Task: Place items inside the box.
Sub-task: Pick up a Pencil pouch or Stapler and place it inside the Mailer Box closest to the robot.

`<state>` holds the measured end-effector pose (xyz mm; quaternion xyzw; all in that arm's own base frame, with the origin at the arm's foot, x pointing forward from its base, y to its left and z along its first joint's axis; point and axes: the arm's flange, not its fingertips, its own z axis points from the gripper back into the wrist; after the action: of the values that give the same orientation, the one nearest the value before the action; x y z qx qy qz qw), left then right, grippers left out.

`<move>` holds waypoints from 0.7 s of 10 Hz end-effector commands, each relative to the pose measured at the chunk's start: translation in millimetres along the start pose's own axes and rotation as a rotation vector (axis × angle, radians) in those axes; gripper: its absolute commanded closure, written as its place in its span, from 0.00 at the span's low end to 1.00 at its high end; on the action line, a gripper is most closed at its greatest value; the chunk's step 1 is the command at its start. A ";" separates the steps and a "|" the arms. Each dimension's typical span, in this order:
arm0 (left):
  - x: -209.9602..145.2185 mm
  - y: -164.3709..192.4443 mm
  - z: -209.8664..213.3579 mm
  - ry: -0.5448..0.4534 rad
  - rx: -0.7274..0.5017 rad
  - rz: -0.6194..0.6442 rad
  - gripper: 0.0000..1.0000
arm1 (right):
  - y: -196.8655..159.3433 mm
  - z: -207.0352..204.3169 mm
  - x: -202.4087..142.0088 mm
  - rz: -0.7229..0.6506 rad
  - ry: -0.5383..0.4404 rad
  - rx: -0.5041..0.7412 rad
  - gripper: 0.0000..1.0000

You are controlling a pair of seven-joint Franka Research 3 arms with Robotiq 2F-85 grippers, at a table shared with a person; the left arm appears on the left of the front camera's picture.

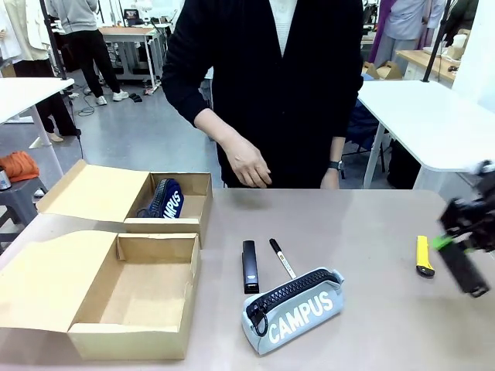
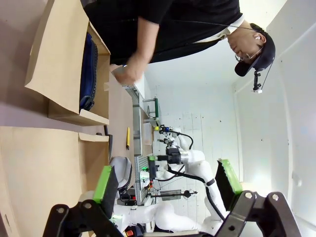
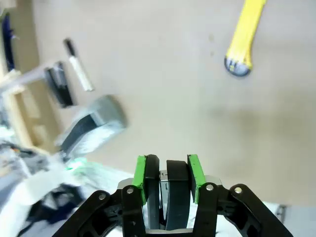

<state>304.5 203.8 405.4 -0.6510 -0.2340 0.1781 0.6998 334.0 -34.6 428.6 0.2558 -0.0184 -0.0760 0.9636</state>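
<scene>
The box (image 1: 116,297) lies open with a bare floor at the front left, its flap folded out to the left. A grey "CAMPUS" pouch (image 1: 295,309) rests on the table in the middle, with a slim black bar (image 1: 249,265) and a black marker (image 1: 282,257) just behind it. Farther right lies a yellow cutter (image 1: 424,256). My right gripper (image 1: 456,247) hovers at the right edge, shut on a black stapler (image 1: 468,274); the right wrist view shows the stapler (image 3: 177,190) between the green pads (image 3: 142,173). My left gripper (image 2: 167,180) is open, holding nothing, beside the box (image 2: 44,168).
Behind the box stands a smaller open cardboard box (image 1: 166,212) with a navy pouch (image 1: 164,198) inside. A person stands at the far side, one hand (image 1: 247,166) hanging over the table's far edge. Bare tabletop lies between the pouch and the cutter.
</scene>
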 end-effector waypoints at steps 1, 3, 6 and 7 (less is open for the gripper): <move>-1.8 -0.6 0.1 0.006 -0.013 -0.019 0.00 | -57.1 20.1 -59.0 -0.156 -0.151 0.348 0.71; -1.8 -0.6 0.1 0.006 -0.013 -0.019 0.00 | -23.7 34.4 -16.3 -0.081 -0.036 0.144 0.71; -1.8 -0.6 0.1 0.006 -0.013 -0.019 0.00 | -47.1 58.7 -34.5 -0.232 -0.172 0.260 0.60; -1.8 -0.6 0.1 0.006 -0.013 -0.019 0.00 | -30.7 55.1 -27.8 -0.187 -0.168 0.329 0.60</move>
<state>304.8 203.7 404.7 -0.6510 -0.2333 0.1780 0.7001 297.0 -100.7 458.6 0.3787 -0.0615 -0.1686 0.9079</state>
